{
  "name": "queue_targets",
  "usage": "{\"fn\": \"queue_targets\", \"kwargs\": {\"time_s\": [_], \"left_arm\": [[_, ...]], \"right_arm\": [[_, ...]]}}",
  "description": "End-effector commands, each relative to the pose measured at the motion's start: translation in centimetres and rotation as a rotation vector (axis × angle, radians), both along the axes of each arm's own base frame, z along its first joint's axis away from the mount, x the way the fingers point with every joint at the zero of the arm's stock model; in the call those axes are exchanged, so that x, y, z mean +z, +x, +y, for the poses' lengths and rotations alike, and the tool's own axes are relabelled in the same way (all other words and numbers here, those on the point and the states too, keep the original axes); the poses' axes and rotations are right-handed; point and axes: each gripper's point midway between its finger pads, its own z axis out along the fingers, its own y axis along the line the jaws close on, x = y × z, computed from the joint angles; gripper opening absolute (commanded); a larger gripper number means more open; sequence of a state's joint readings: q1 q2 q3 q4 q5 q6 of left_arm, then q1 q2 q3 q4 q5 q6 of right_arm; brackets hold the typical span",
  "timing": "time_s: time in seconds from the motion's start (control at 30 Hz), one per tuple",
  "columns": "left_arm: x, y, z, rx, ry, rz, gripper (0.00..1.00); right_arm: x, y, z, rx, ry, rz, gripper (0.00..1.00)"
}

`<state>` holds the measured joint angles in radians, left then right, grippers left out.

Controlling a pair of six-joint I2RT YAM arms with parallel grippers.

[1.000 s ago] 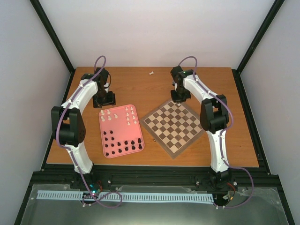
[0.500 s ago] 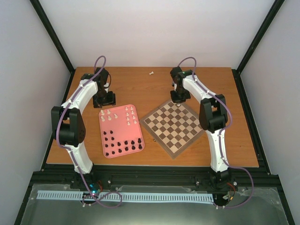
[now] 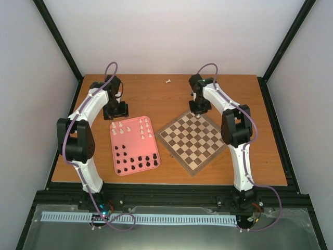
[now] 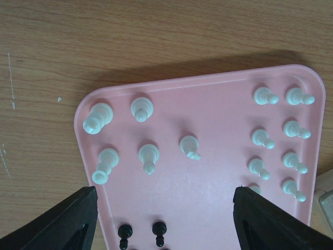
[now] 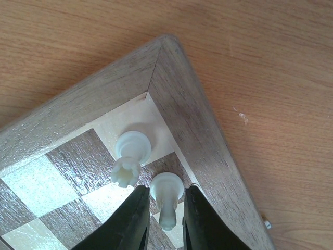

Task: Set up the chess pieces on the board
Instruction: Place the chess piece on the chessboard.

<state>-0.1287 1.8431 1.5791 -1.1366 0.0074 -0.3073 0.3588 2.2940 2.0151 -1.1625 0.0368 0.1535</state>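
**Two white pieces on the board, nearly all the rest waiting in the tray**

The right claw (image 5: pixel 165 191) stands narrow at the far corner of the board (image 5: pixel 177 94). Its jaws sit close on either side of a small white piece (image 5: pixel 166 200), which stands upright on the dark square beside the corner. They are opening to let it go. Just beside it, on the pale corner square, a white rook (image 5: pixel 130 156) stands upright and free. From above, the other squares look bare.

The left claw (image 4: pixel 166 219) hangs wide and holds nothing. It is above the far end of the pink tray (image 4: pixel 208 120), which lies on the table (image 3: pixel 151 96) left of the board. The white pieces (image 4: pixel 263 138) stand in the tray's far half, and the black pieces (image 4: pixel 124 232) in its near half. One stray white piece (image 3: pixel 168 80) lies near the table's far edge, well apart from tray and board.

By my reckoning the job is barely begun. One corner is started, and almost all of both sets has yet to be carried over.
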Motion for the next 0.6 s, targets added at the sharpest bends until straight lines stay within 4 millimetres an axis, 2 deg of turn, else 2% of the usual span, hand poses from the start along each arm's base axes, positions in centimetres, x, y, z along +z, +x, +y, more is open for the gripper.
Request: {"fn": "queue_targets", "kwargs": {"time_s": [0.0,0.27,0.43,0.57], "left_arm": [[0.6,0.8,0.0,-0.014,-0.005,-0.027,0.73],[0.9,1.1,0.0,-0.014,-0.01,-0.035,0.73],[1.5,1.2,-0.3,-0.016,-0.023,-0.048,0.73],[1.6,1.0,-0.5,-0.017,-0.037,-0.049,0.74]], "right_arm": [[0.4,0.1,0.0,0.007,0.008,-0.004,0.23],[2.9,-0.8,-0.3,0.01,0.021,-0.031,0.42],[6.1,-1.3,-0.4,0.011,0.049,-0.088,0.52],[8.3,-2.0,-0.1,0.013,0.09,-0.117,0.56]]}}
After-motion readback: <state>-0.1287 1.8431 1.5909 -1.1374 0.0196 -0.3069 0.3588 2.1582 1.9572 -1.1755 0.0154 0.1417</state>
